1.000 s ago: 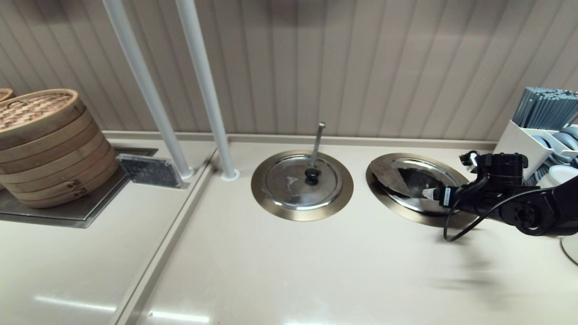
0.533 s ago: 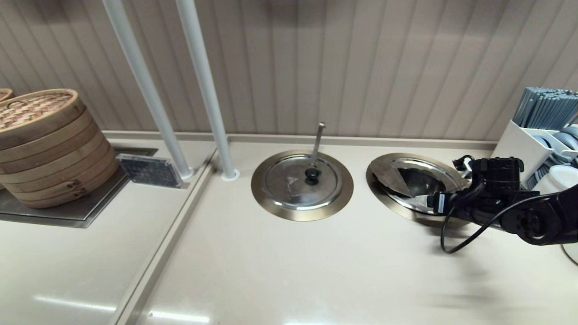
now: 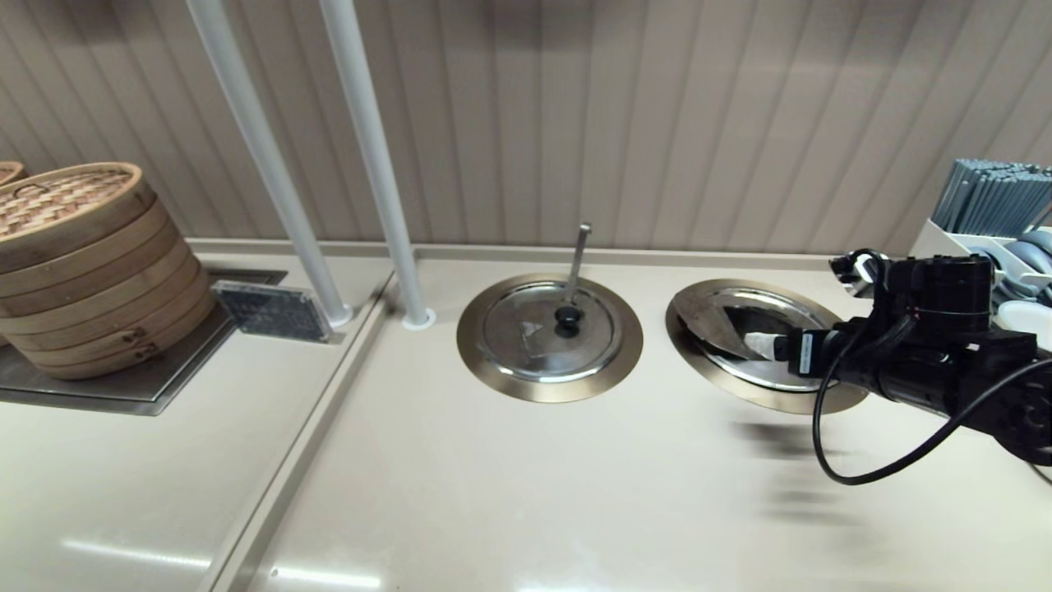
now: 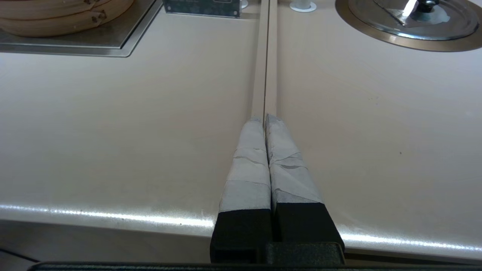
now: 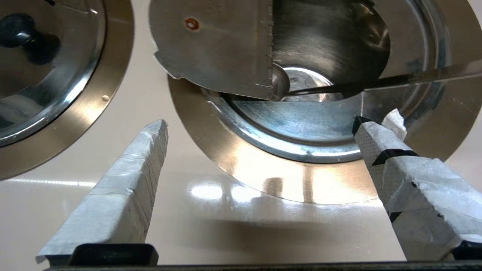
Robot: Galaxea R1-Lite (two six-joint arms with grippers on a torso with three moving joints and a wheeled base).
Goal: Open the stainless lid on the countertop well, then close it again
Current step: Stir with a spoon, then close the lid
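The stainless lid [image 3: 708,319] is partly open. One flap [image 5: 214,49] is folded back over the left side of the countertop well [image 3: 772,400], its underside up, and the knob is hidden. The rest of the lid [image 5: 301,120] still lies flat. Inside the dark well, the slanted ladle handle [image 5: 414,78] shows. My right gripper [image 3: 760,345] hovers open over the well's near right side and holds nothing. Its fingertips [image 5: 160,130] straddle the bronze rim [image 5: 286,180]. My left gripper [image 4: 264,119] is shut, parked low above the counter's seam near the front edge.
The twin lid [image 3: 549,330] with a black knob and near-vertical ladle handle [image 3: 578,259] sits closed left of the well. Bamboo steamers [image 3: 82,263] stand far left, beside two white poles [image 3: 374,164] and a small placard [image 3: 271,311]. A white utensil holder [image 3: 986,214] is right.
My right arm rose over the well. The lid's flap stays folded back. The left gripper has not visibly moved.
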